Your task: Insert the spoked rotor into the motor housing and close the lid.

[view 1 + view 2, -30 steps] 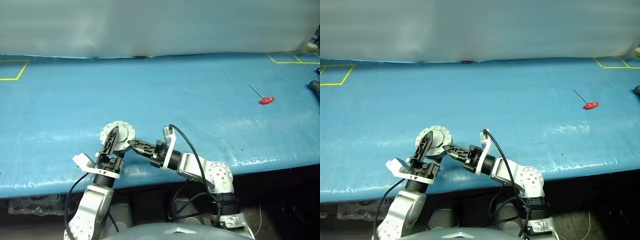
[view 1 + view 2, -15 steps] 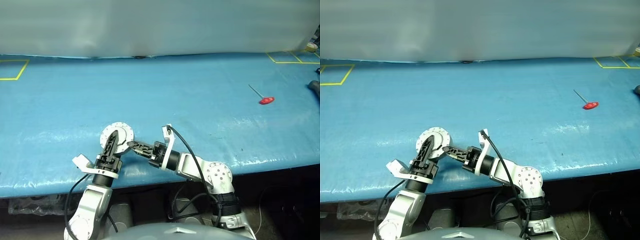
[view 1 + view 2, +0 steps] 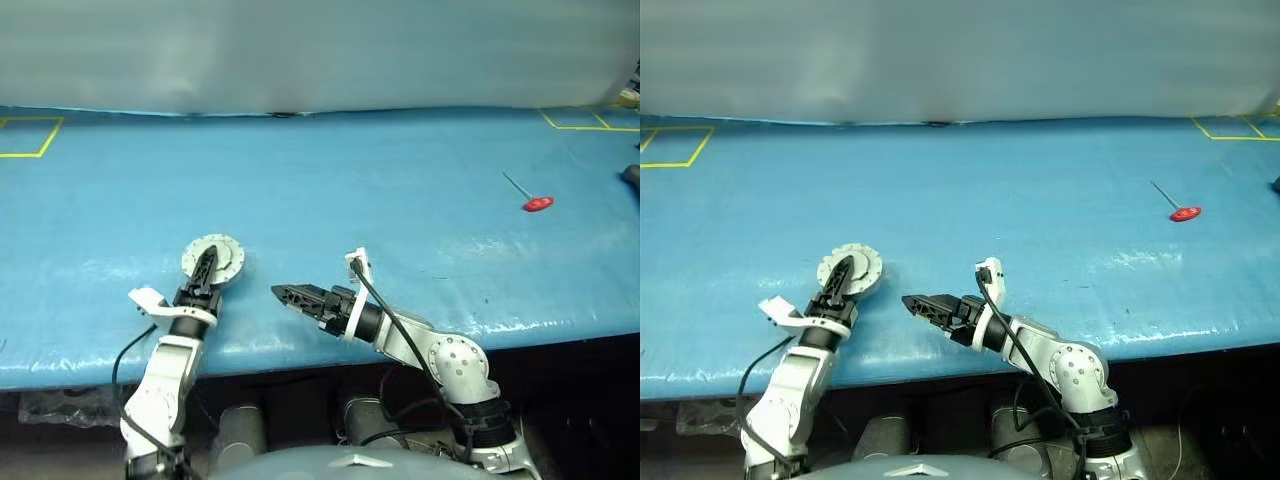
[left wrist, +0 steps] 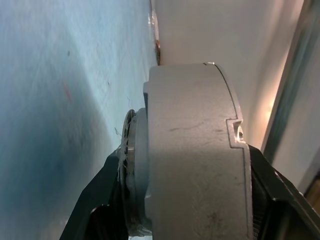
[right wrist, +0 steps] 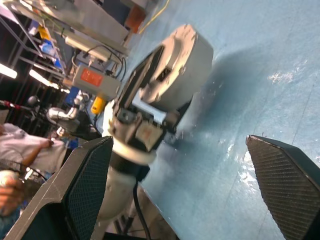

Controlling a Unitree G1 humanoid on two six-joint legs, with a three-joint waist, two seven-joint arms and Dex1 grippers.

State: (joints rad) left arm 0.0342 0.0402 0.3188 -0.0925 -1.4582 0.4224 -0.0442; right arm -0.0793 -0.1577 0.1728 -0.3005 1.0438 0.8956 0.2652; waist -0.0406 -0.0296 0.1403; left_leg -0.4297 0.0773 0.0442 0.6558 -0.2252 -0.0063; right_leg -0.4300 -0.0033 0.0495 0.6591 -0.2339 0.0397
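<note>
Low in the left of the left eye view, the left gripper (image 3: 205,268) clasps the motor housing (image 3: 213,261) by its flat faces, one black finger over the top and the other beneath, lid (image 4: 131,175) closed onto it. The housing hangs just above the blue table (image 3: 400,180). To its right, at lower centre, the right gripper (image 3: 287,293) points left toward it, well apart from it, jaws spread wide and holding nothing. A red-handled tool (image 3: 530,198) lies alone in the upper right of the frame.
</note>
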